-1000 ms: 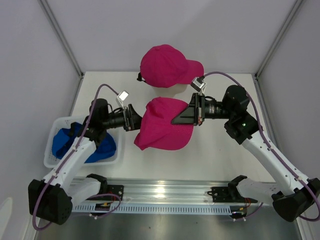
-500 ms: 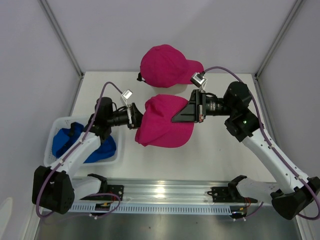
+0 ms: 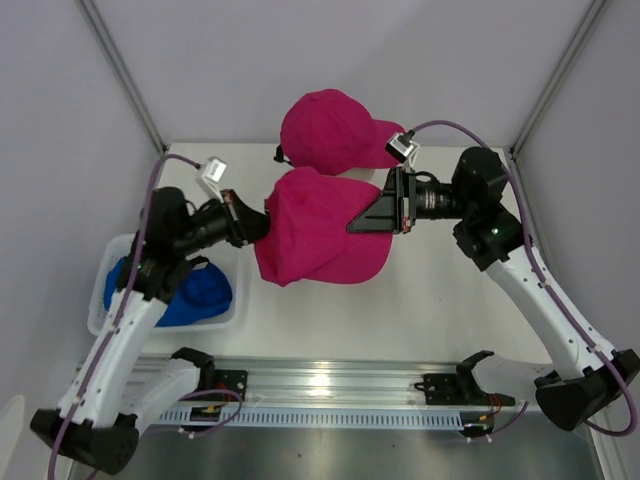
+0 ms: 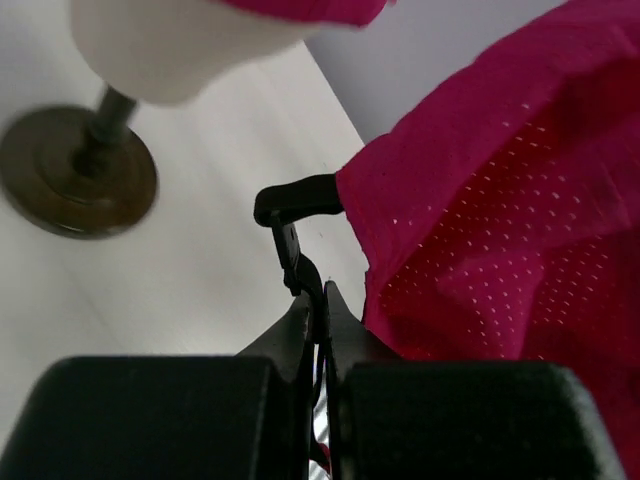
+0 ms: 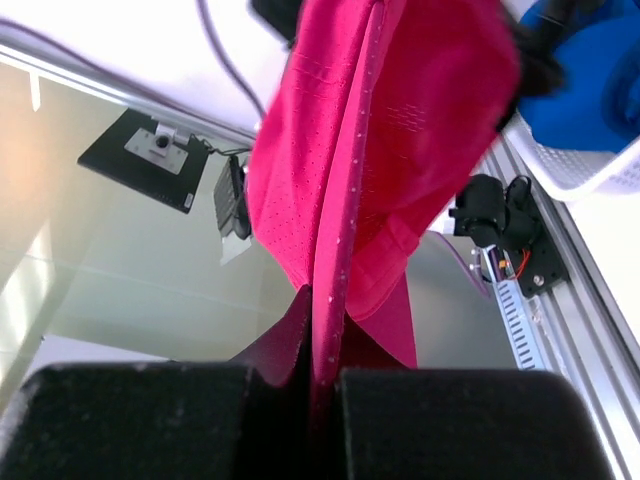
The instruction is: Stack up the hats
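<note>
White tabletop (image 3: 440, 300) between grey walls, with both arms raised over the middle of it. At the left edge, the white basket (image 3: 100, 325) holds the blue caps (image 3: 200, 290), which I haven't touched.

The held pink cap (image 3: 315, 230) hangs in the air between the arms. It is just in front of the second pink cap (image 3: 325, 130), which sits on the mannequin head (image 4: 170, 50) at the back.

My right gripper (image 3: 352, 226) is clenched on the held cap's fabric, as it was a second ago. The change is on the other side. The left gripper (image 3: 258, 222) was spread beside the cap's rear edge and has now snapped tight, apparently on the black strap (image 4: 295, 198) there. That arm has also lifted, dragging the cap up and to the left.

I judge the cap is now gripped at both ends, ready to be spread open and lowered over the cap on the head.
</note>
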Available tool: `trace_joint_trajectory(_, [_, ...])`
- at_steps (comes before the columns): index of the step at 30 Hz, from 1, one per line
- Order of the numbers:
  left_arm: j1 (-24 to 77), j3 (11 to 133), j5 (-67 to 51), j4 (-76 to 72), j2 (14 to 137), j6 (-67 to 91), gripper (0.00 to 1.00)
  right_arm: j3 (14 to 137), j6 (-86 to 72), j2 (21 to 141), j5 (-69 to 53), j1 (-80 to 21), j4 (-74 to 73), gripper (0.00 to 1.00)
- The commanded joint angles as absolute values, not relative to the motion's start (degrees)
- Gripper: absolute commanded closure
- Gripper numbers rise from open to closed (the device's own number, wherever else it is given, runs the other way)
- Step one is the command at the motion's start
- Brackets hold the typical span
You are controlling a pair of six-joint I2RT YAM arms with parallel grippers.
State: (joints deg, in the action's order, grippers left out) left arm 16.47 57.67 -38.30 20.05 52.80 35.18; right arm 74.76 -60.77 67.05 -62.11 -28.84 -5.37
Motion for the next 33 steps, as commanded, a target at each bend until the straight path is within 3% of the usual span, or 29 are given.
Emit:
trace_joint_trajectory(1, [14.94,67.55,-25.68,29.87,47.2,29.27,0.99,82.69,-58.54,68.89,-63.81,-28.39,-5.89,1.0])
trace_joint_trajectory(6, [14.41,78.37,-15.66,31.47,49.11,28.92,0.99,95.24,-60.63,76.27,-67.4,-25.06,-4.4,1.0])
trace_joint_trajectory(11, [14.33,90.22,-17.22,29.71,59.4,31.9,0.99,101.67,-77.47,86.63,-71.1,-21.28,14.72,1.0])
trace_joint_trajectory(16, [14.33,101.32,-15.91,34.87,72.12,33.57,0.99,111.35,-85.94,95.7,-71.8,-14.42,16.52,1.0])
trace_joint_trajectory(21, [14.33,115.37,-15.21,40.86,81.2,33.57,0.99,110.22,-101.49,100.36,-71.28,-9.59,29.86,1.0])
trace_joint_trajectory(33, [14.33,122.87,-11.87,44.47,91.75,33.22,0.99,107.76,-113.81,104.06,-70.22,-4.13,36.03,1.0])
